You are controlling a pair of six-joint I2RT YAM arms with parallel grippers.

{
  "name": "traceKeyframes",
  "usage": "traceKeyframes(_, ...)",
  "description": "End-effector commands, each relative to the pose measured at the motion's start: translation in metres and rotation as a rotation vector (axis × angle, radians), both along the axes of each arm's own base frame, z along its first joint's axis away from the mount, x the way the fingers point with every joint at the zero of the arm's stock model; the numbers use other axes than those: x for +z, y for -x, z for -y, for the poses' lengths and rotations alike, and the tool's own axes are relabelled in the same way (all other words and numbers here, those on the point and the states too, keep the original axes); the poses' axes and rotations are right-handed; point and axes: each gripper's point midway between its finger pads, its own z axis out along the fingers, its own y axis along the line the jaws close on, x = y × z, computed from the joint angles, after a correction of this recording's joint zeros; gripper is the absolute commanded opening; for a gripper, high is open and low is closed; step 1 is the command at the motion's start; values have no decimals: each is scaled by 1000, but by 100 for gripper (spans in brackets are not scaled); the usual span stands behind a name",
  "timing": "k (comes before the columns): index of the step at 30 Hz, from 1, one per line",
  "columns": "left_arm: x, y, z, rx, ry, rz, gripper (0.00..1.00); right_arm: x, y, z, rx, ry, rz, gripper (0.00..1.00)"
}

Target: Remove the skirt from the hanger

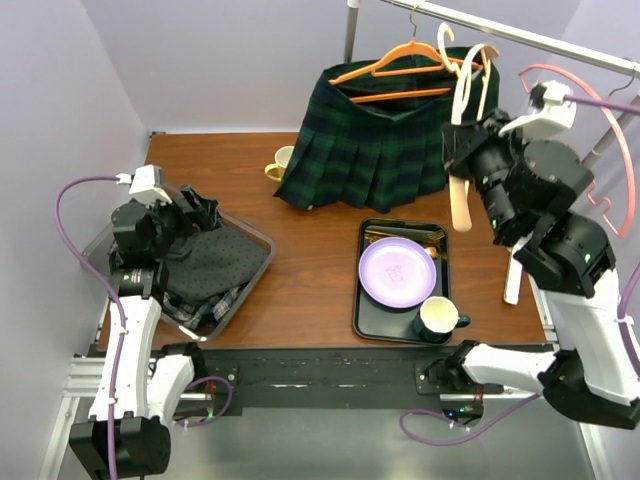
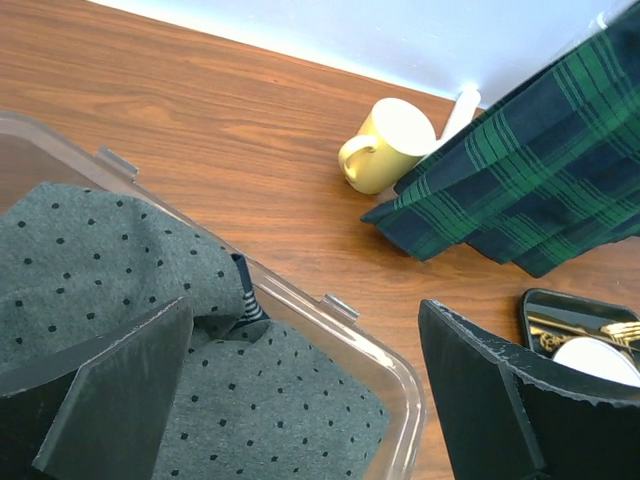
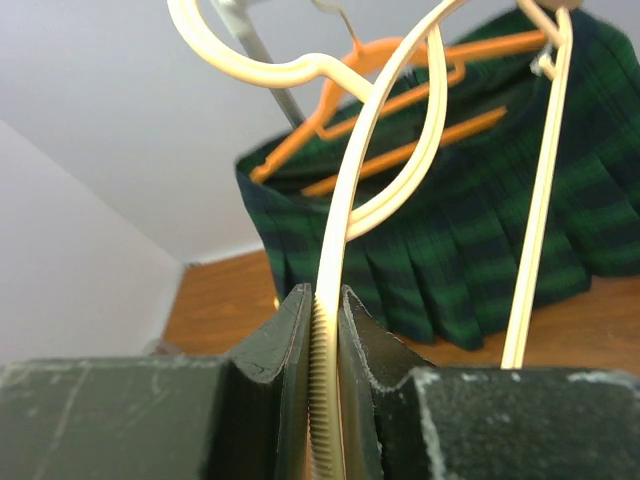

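The dark green plaid skirt [image 1: 365, 150] hangs on an orange hanger [image 1: 400, 60] from the metal rail [image 1: 500, 32] at the back, its hem resting on the table. My right gripper [image 1: 462, 150] is beside the skirt's right edge, shut on a cream plastic hanger [image 1: 465, 90]. In the right wrist view its jaws [image 3: 322, 300] pinch the cream hanger's [image 3: 370, 170] ridged arm, with the skirt [image 3: 470, 250] and orange hanger [image 3: 400, 155] behind. My left gripper [image 1: 195, 215] is open and empty over the bin of clothes [image 2: 305, 320], far from the skirt [image 2: 530, 180].
A clear bin [image 1: 255, 260] holds grey dotted cloth [image 2: 120, 270]. A yellow mug [image 1: 280, 163] stands by the skirt's left hem. A black tray [image 1: 358, 290] carries a purple plate [image 1: 397, 272] and a dark mug [image 1: 437, 318]. A pink hanger [image 1: 605, 115] hangs far right.
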Motion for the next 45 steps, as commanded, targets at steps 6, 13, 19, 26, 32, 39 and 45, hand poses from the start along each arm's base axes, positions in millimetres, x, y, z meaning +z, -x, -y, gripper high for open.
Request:
traceKeyframes(6,11,2,-6,44,-68,47,99,19,-40,26,5,-172,11,0)
traceKeyframes(13,11,1,-5,41,-71,43,99,25,-55,51,-6,-238,31,0)
traceKeyframes(19,10,1,-4,37,-71,43,99,29,-71,78,-26,-332,83,0)
traceKeyframes(26,10,2,-2,26,-68,44,99,18,-88,97,14,-399,83,0)
traceKeyframes(32,8,1,0,9,-67,42,99,-2,-91,110,19,-424,61,0)
traceKeyframes(39,8,1,1,8,-67,44,100,-21,-65,111,-20,-329,-37,52)
traceKeyframes(45,9,2,1,6,-67,47,99,-25,-37,112,-57,-259,-100,75)
